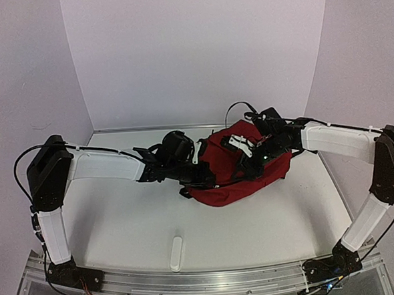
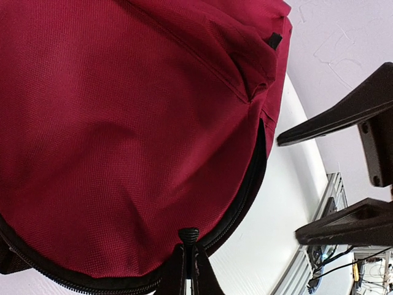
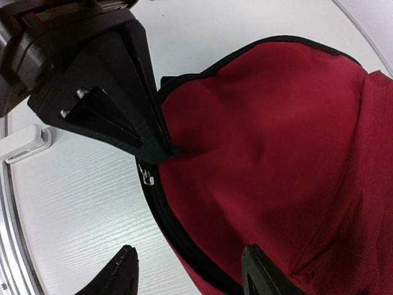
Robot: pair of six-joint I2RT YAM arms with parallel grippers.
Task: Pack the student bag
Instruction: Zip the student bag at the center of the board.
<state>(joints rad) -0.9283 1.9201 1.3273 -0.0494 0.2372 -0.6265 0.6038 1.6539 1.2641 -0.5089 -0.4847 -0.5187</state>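
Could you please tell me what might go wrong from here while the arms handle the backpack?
1. The left end effector is shut on only the thin black zipper edge of the dark red backpack; a pull could slip it free.
2. The right end effector hangs open astride that edge, close beside the left one, so they might collide as it closes.

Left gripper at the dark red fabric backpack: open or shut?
Shut: left gripper pinches a small black pull at the backpack's zipper edge, jaws together.

top: overhead, from near edge | wrists: close, sharing student bag (image 2: 123, 123)
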